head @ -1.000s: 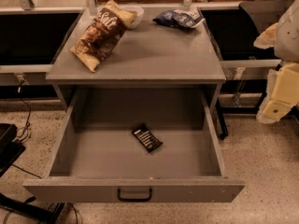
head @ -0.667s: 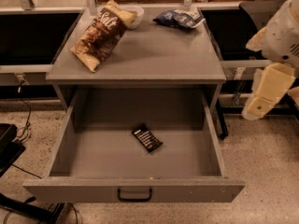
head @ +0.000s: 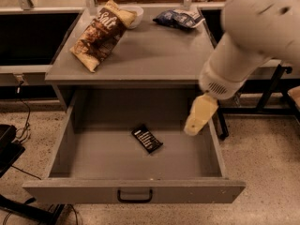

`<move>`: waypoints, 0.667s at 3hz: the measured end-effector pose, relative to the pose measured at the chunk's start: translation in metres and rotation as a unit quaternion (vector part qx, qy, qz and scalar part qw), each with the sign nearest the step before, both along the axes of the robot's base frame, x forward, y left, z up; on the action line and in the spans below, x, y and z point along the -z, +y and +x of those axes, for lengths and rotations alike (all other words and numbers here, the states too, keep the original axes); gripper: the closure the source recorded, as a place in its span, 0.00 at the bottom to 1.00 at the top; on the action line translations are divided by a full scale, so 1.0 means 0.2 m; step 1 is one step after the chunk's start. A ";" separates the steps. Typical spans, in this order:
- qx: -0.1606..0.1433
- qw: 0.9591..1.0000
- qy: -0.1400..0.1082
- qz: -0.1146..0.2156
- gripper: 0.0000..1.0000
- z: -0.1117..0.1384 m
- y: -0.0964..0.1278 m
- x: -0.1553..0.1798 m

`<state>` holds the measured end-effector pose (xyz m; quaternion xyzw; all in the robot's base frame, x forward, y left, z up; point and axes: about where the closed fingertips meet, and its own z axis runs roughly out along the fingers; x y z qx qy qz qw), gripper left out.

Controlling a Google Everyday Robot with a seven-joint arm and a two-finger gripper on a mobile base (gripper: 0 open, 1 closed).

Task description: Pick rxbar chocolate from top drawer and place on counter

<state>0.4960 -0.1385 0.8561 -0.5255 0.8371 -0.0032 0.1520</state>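
Gripper point(head: 200, 116) of a Google Everyday Robot is hanging over the right side of the open top drawer point(head: 133, 191), just inside its right wall and below the bulky white arm point(head: 253, 27). Whether the gripper is open or closed cannot be told. The rxbar chocolate point(head: 147, 138) is lying flat on the drawer floor near the middle, turned diagonally, left of the gripper and apart from it.

The approach to the bar appears to be the step in hand. Doing it well probably means travelling left and down, and turning the wrist to match the bar's diagonal so the grasp closes across its narrow width. The wrapper is thin and sitting flush on the floor, so the descent likely needs to go almost to the floor. 2 bags are occupying the far part of the counter point(head: 150, 50): a brown chip bag point(head: 96, 39) at the left and a dark blue snack bag point(head: 180, 18) at the right. The near part therefore looks like the safer spot for the bar.
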 end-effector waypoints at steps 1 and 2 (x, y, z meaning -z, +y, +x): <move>0.021 0.999 0.014 -0.029 0.00 0.04 0.17 0.30; 0.074 0.997 0.028 -0.014 0.00 0.12 0.26 0.56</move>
